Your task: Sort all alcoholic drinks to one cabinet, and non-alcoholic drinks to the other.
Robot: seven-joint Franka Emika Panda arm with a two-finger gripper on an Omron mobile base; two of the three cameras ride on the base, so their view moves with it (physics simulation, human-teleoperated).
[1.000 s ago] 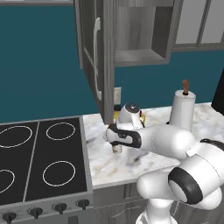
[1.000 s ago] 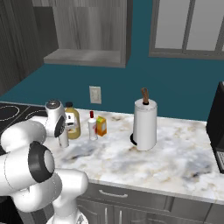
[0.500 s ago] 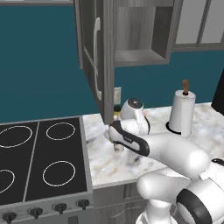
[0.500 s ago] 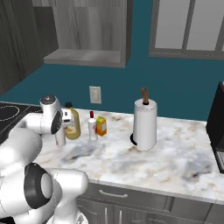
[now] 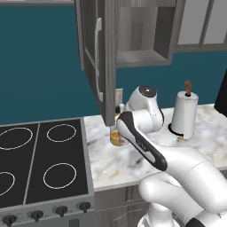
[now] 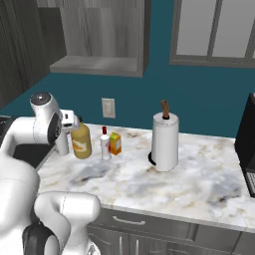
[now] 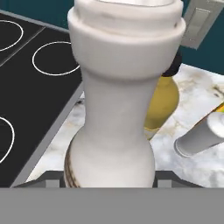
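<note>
One white bottle [image 7: 120, 100] is clamped in the claw [image 7: 109, 181] above the marble desk [image 6: 149, 184], beside a yellow bottle [image 6: 81, 141].

Above your marble counter [image 6: 164, 187] the gripper holds a white bottle [image 7: 118, 100], with a yellow bottle [image 6: 81, 141] just behind it, a small red-capped bottle [image 6: 105, 143] and orange carton [image 6: 115, 143] beyond, and a paper towel roll [image 6: 165, 141] well off.
</note>
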